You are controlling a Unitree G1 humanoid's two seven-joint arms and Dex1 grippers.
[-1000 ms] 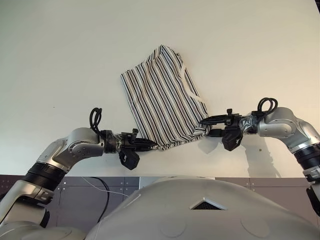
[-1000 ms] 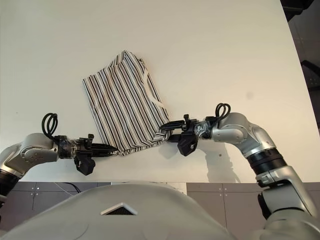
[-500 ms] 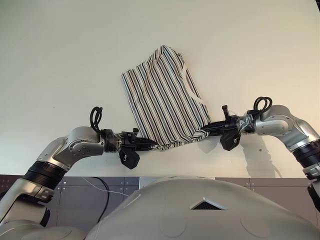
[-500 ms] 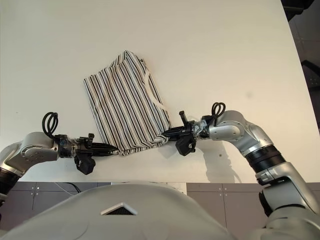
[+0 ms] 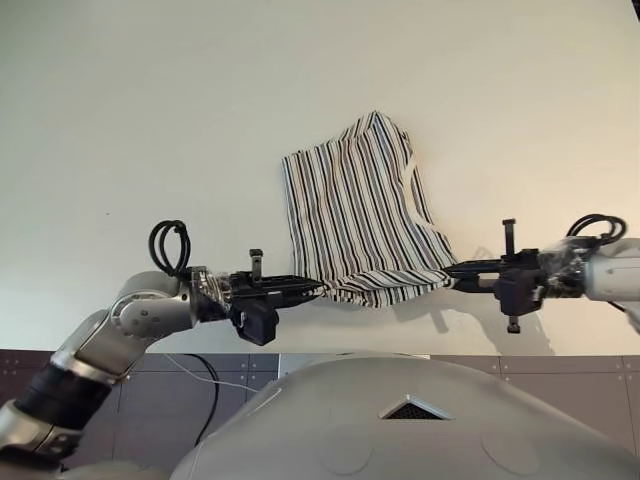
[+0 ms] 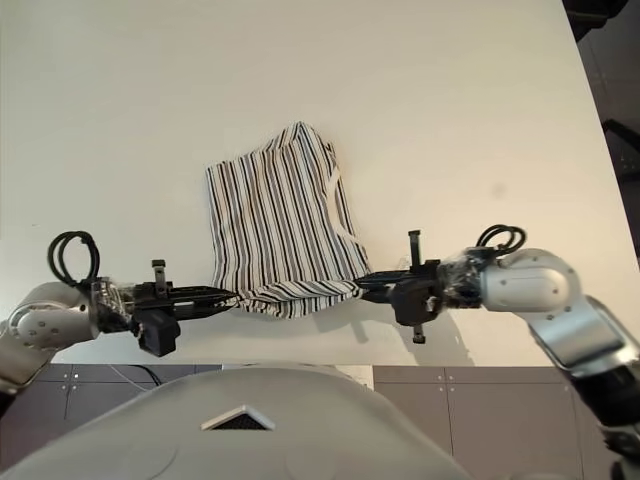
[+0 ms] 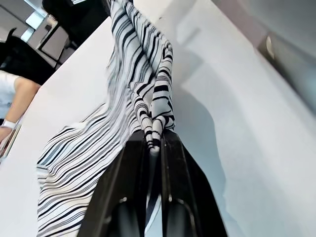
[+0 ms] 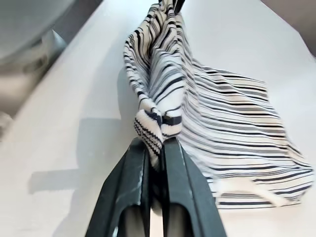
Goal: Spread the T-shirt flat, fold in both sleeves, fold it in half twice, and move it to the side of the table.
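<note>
The striped T-shirt (image 5: 360, 215) lies folded on the white table (image 5: 150, 110), its near edge lifted off the surface. My left gripper (image 5: 320, 288) is shut on the shirt's near left corner; in the left wrist view the striped cloth (image 7: 155, 118) is pinched between the black fingers (image 7: 131, 197). My right gripper (image 5: 447, 270) is shut on the near right corner, and the right wrist view has the bunched fabric (image 8: 150, 123) clamped between its fingers (image 8: 133, 192). The near hem hangs stretched between the two grippers close to the table's front edge.
Wide bare table surface lies left, right and beyond the shirt. The front table edge (image 5: 300, 352) runs just below the grippers, with grey cabinet panels under it. A person's arm (image 7: 12, 106) appears at the far edge in the left wrist view.
Both grippers have risen and spread slightly apart, carrying the shirt's near corners. The shirt slid right and its near edge rose off the table.
</note>
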